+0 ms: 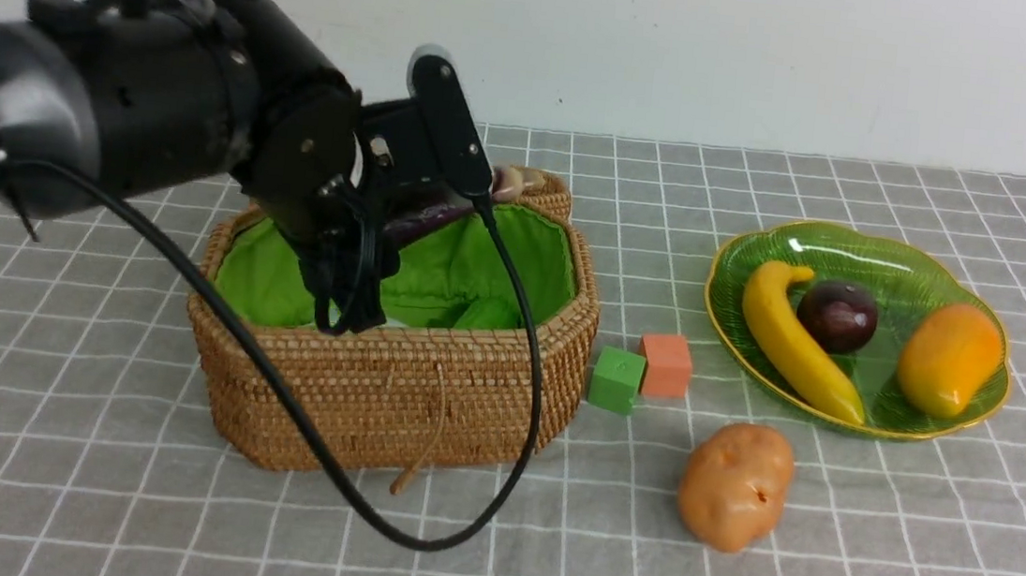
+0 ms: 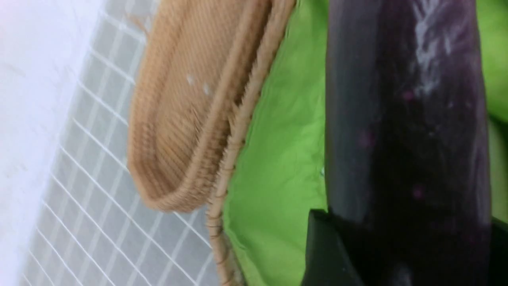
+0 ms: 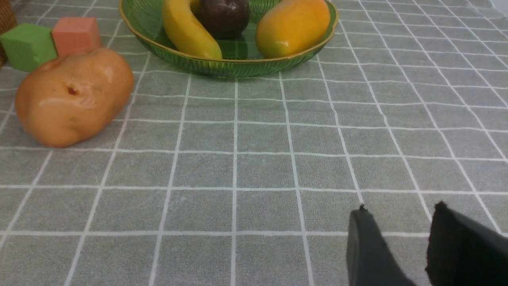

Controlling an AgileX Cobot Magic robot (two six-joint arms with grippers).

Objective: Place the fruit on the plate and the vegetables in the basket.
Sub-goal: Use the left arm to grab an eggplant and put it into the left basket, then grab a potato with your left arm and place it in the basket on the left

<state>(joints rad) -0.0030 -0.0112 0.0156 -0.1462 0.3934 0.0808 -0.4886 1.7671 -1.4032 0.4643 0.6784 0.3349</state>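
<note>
Over basket [image 1: 390, 389] interior: left gripper [image 1: 445, 211] clamped on eggplant [image 2: 405, 119], inside rim. Right gripper [image 3: 401, 242] parted, empty. Potato [image 1: 736, 484], cubes [image 1: 641, 371] between basket and plate [image 1: 848, 424].

Basket [image 1: 391, 380] sits left, plate [image 1: 938, 272] right; 2 cubes [image 1: 641, 373] between. 3 fruits [image 1: 795, 339] on plate. Potato [image 1: 736, 484] lies before the cubes.

Left arm [image 1: 145, 102]: bulky matte-black cylindrical housing, grey rounded end cap, small screws on flat round joint face. Thick black cable [image 1: 277, 397] loops from it in long curve. Wrist bracket black, silver-edged. Right gripper fingers [image 3: 369, 246]: dark grey, flat, blunt-tipped, matte.
</note>
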